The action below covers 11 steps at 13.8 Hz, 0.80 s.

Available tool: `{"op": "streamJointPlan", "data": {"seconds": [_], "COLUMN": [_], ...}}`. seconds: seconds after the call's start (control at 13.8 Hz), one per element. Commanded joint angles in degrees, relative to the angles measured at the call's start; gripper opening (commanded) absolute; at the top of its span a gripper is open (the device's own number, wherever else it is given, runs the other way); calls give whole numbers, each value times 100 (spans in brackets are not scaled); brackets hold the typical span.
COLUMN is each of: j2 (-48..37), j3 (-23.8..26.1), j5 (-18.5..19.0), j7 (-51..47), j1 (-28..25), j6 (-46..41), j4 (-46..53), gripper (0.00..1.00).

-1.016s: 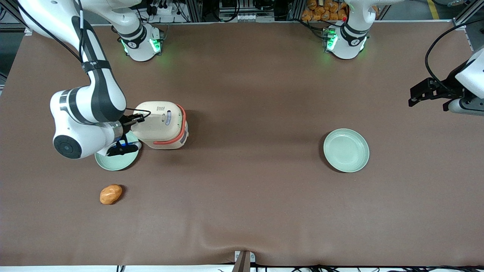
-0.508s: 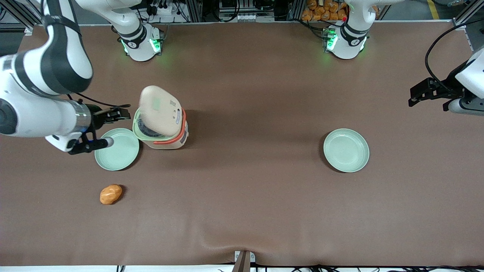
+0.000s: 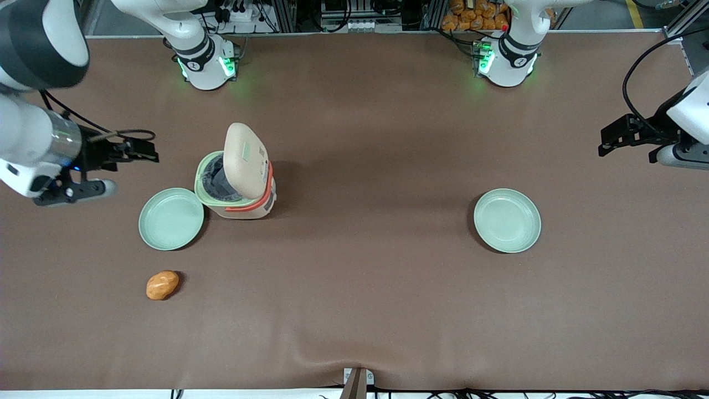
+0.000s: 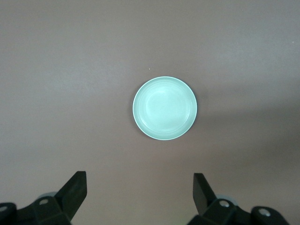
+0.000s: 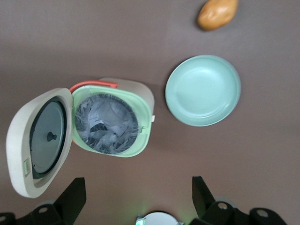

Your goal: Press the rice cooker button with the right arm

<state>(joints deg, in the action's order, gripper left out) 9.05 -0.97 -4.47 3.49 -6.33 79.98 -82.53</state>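
Observation:
The rice cooker [image 3: 238, 188] stands on the table with its cream lid [image 3: 247, 159] swung up, and the dark inner pot [image 3: 219, 180] shows inside the pale green rim. The pale green button [image 3: 247, 149] shows on the raised lid. My right gripper [image 3: 148, 151] is open and empty. It hangs above the table, apart from the cooker, toward the working arm's end. In the right wrist view the gripper [image 5: 138, 197] looks down on the open cooker [image 5: 115, 119], its lid's dark underside [image 5: 47, 138] and the pot [image 5: 107, 123].
A pale green plate [image 3: 171, 218] lies beside the cooker and also shows in the right wrist view [image 5: 203, 90]. An orange-brown potato [image 3: 162, 285] lies nearer the front camera [image 5: 217, 13]. A second plate [image 3: 507, 220] lies toward the parked arm's end [image 4: 164, 108].
The cooker's lid went from shut to fully raised. My gripper pulled away from the cooker toward the working arm's end of the table and rose.

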Motion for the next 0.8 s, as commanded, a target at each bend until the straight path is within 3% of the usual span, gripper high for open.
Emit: {"op": "streamJointPlan", "data": {"seconds": [0.0, 0.29, 0.51, 0.73], "j2": [-211, -307, -439, -685], "j3": [132, 124, 97, -17], "j5": [315, 807, 737, 694], "j7": [-7, -42, 2, -15], "j1": [53, 79, 518, 545], "j6": [-18, 140, 333, 413], "j4": [237, 326, 194, -332], "gripper": [100, 100, 100, 100]}}
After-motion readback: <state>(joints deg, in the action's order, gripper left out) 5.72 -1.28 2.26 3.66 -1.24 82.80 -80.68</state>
